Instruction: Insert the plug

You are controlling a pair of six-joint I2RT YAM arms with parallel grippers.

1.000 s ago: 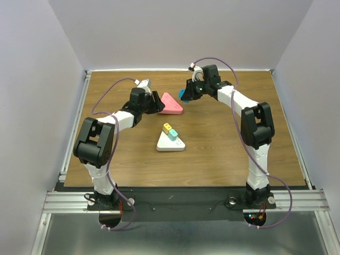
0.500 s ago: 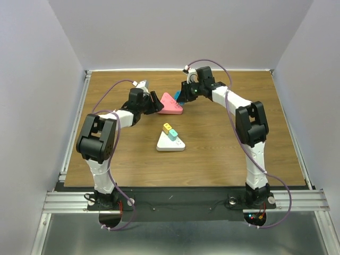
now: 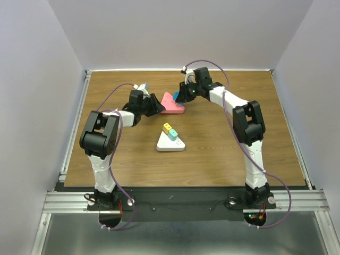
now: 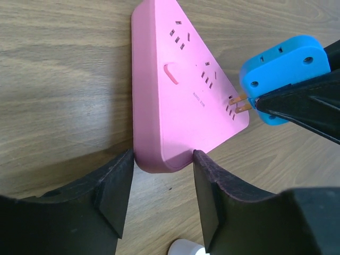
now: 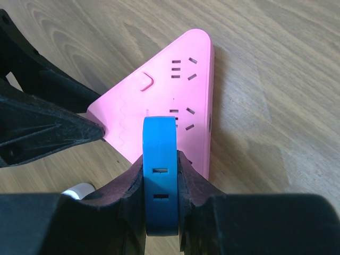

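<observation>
A pink triangular power strip lies flat on the wooden table at the back middle. My left gripper has its two fingers against either side of the strip's near corner, pinching it. My right gripper is shut on a blue plug, held edge-on over the strip. In the left wrist view the plug shows its copper prongs touching the slots of the socket nearest the strip's right corner.
A white triangular power strip lies nearer the middle of the table, with a yellow plug and a teal plug in it. Purple cables loop from both wrists. Grey walls stand round the table.
My right gripper has moved left and down with the blue plug, bringing it over the pink strip. My left gripper has slid in onto the strip's corner.
</observation>
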